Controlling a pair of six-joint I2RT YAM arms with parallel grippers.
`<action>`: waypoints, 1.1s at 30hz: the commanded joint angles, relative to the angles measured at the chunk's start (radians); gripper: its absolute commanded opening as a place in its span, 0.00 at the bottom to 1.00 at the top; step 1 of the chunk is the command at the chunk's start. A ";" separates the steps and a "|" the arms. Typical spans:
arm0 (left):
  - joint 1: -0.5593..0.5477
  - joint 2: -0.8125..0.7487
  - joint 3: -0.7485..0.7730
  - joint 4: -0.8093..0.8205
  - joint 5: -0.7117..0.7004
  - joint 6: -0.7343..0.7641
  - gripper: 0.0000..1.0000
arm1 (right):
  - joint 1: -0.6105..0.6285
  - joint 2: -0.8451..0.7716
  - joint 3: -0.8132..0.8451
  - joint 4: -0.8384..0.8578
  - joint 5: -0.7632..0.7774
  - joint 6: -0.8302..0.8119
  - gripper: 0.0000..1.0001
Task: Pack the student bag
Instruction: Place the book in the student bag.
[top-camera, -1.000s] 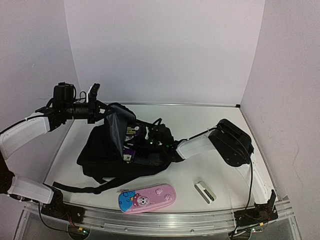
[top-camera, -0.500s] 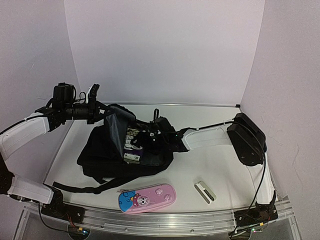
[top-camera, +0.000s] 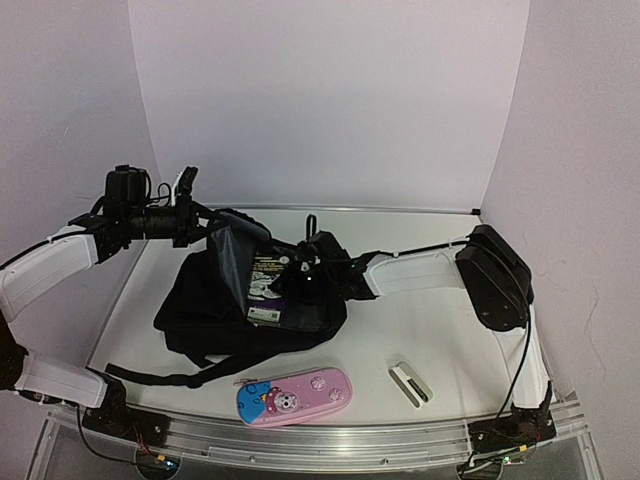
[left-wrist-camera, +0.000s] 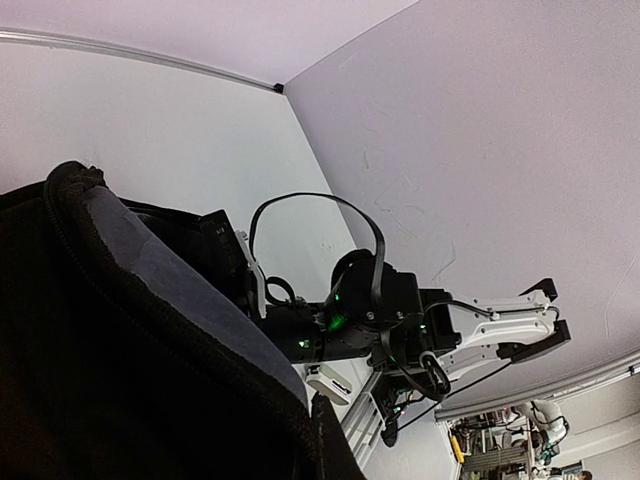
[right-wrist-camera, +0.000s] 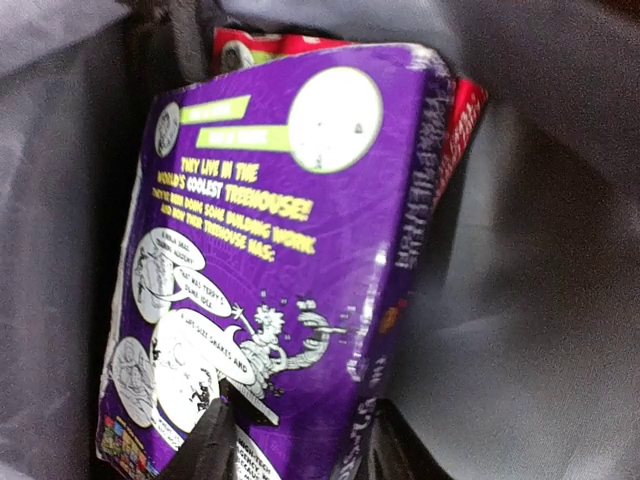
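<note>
Left pincer (top-camera: 195, 213) pinching student bag (top-camera: 195, 300) flap, held raised; right pincer (right-wrist-camera: 300, 432) astride purple book (right-wrist-camera: 270, 230) inside, grip unclear

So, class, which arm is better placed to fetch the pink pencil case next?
Probably the right. The left gripper is shut on the student bag, holding its flap up. The right gripper sits at the mouth by the purple book and could reach the pencil case.
</note>
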 joint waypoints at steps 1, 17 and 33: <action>0.004 -0.030 0.013 0.044 -0.006 0.007 0.00 | 0.025 0.013 0.085 0.030 -0.030 -0.065 0.36; 0.004 -0.015 -0.017 0.075 -0.002 -0.015 0.00 | 0.048 0.140 0.306 0.052 -0.115 -0.109 0.42; 0.046 -0.065 -0.076 -0.024 -0.130 0.003 0.00 | 0.047 -0.587 -0.335 -0.108 0.008 -0.245 0.86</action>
